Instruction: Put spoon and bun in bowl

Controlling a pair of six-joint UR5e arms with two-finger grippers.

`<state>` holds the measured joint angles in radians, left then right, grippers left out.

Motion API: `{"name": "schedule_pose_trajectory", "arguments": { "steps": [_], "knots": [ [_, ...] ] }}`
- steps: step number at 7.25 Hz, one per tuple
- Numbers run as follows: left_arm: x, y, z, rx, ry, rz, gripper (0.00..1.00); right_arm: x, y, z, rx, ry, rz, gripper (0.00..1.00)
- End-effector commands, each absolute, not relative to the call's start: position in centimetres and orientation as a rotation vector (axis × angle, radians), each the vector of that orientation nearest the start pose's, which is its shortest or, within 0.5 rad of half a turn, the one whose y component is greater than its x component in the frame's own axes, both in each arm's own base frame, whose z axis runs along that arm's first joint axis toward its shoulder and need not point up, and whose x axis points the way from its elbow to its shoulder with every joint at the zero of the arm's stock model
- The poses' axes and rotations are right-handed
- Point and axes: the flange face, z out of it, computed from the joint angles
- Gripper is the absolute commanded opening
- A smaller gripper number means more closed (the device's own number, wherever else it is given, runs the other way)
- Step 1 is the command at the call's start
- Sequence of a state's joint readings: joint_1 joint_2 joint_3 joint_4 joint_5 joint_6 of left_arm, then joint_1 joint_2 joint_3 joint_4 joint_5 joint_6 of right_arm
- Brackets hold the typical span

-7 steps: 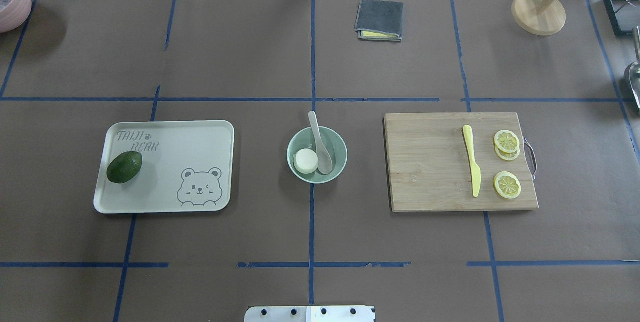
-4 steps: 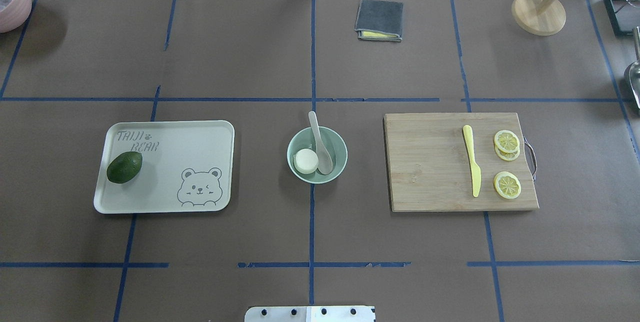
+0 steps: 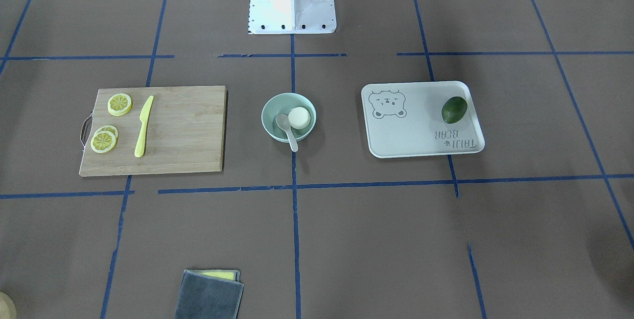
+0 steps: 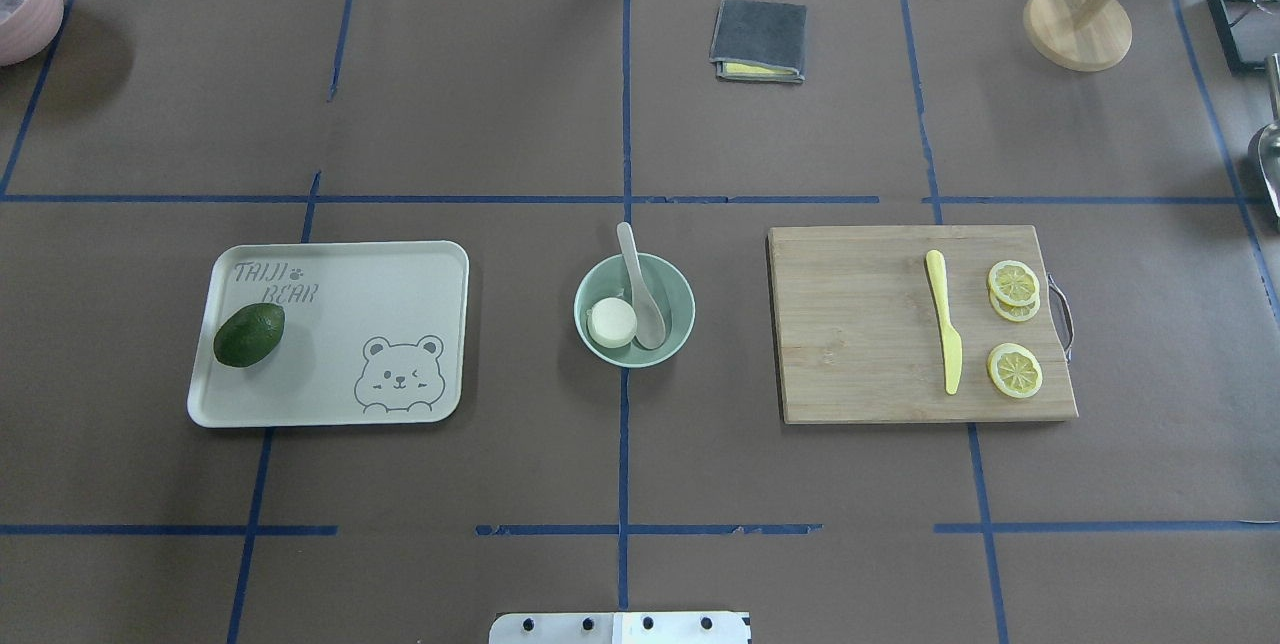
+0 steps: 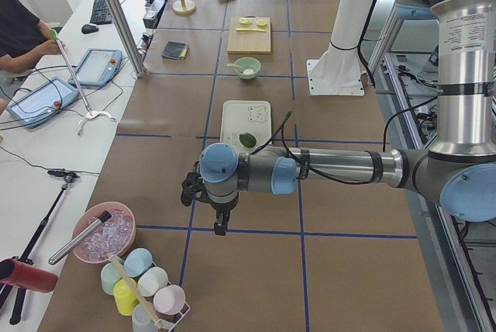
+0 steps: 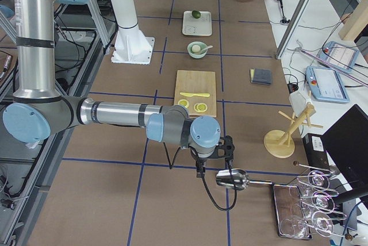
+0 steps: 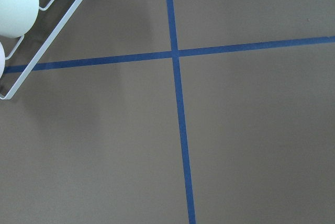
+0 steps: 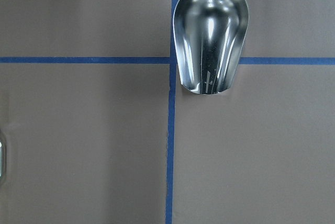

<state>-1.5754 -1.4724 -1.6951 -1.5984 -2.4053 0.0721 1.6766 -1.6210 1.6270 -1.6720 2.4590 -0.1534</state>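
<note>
The mint-green bowl (image 4: 682, 309) stands at the table's middle, also in the front view (image 3: 269, 111). The white bun (image 4: 611, 322) lies inside it on its side, flat cream face showing. The beige spoon (image 4: 640, 289) rests with its scoop in the bowl and its handle over the far rim. Both grippers are far from the bowl and show only in the side views. The left gripper (image 5: 219, 226) hangs over bare table near the cup rack. The right gripper (image 6: 201, 169) hangs by a metal scoop. I cannot tell whether either is open or shut.
A white bear tray (image 4: 400, 274) with an avocado (image 4: 249, 335) lies left of the bowl. A wooden board (image 4: 860, 324) with a yellow knife (image 4: 944, 329) and lemon slices (image 4: 1014, 370) lies right. A grey cloth (image 4: 759, 39), wooden stand (image 4: 1077, 26) and metal scoop (image 8: 210, 35) sit at the edges.
</note>
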Motion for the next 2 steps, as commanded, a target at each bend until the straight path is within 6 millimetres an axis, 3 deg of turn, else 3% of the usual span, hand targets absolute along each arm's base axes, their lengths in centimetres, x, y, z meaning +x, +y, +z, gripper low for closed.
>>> {"name": "schedule_pose_trajectory", "arguments": {
  "steps": [1, 2],
  "knots": [
    [-6.15, -45.25, 63.73, 0.081, 0.834, 0.085, 1.00, 10.48, -45.61, 65.66, 0.027, -0.891, -0.002, 1.00],
    [-6.15, -45.41, 63.57, 0.085, 0.833, 0.087, 1.00, 10.49, -45.68, 65.59, 0.028, -0.891, -0.003, 1.00]
  ]
}}
